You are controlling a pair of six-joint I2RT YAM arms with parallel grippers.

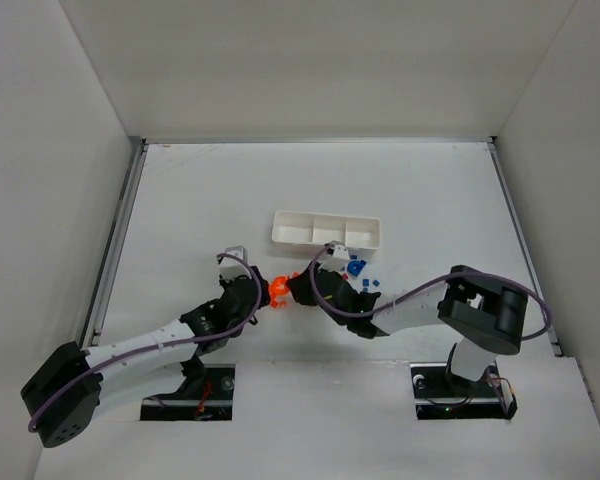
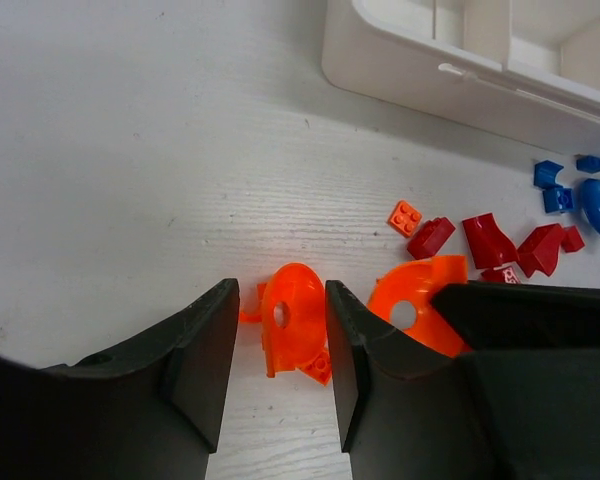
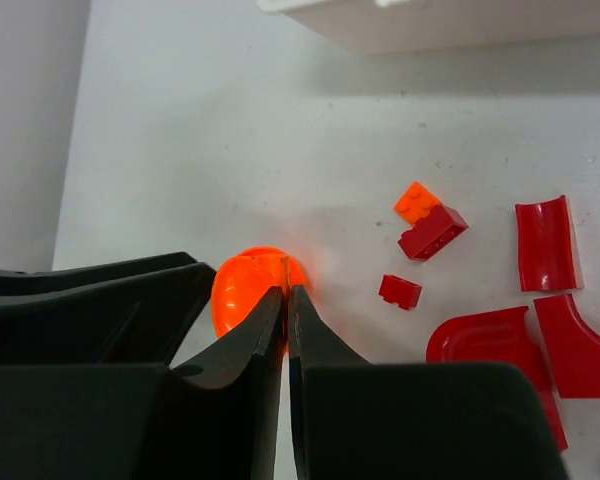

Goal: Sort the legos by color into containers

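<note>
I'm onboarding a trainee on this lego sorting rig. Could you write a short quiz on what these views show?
1. True or false: the tray has four compartments.
2. What colour is the piece inside the left pincer? A red, B orange, C blue.
3. Which pincer is shut?

Key
1. False: it has three, in a row.
2. B.
3. The right pincer; the left stands apart around the piece.
</note>
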